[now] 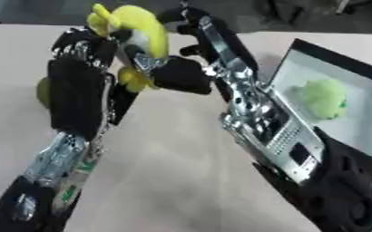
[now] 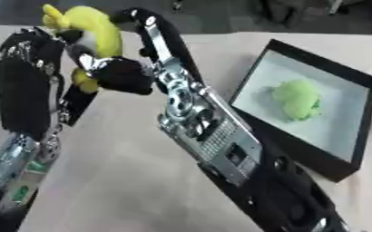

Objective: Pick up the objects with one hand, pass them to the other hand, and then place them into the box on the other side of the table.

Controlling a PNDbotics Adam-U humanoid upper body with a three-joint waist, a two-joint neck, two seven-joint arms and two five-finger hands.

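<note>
Bench [image 1: 165, 163], pale and broad, beneath everything. Box [image 2: 364, 113] next in size, black-rimmed with a light floor, on the robot's right side, already with a green soft lump [image 2: 298, 100] lying near its middle. Two arms raised over the bench's far half, meeting above it. Left hand [image 1: 82, 47] up at the left, fingers curled against the yellow plush toy [image 1: 138, 27]. Right hand [image 1: 181, 72] pressed in from the other side, dark fingers spread open beside the toy. Toy held in the air by the left hand, clear of the bench, well apart from the box. Small yellow-green shape [image 1: 42, 93] half hidden behind the left forearm, not identifiable.

Step in hand, by judgement: the handover, just before the transfer, only the left hand holding the toy. Next move, likely: right fingers to close on the toy, left fingers to let go once the right hold looks settled, then the right arm to swing toward the box and lower the toy beside the green lump.
</note>
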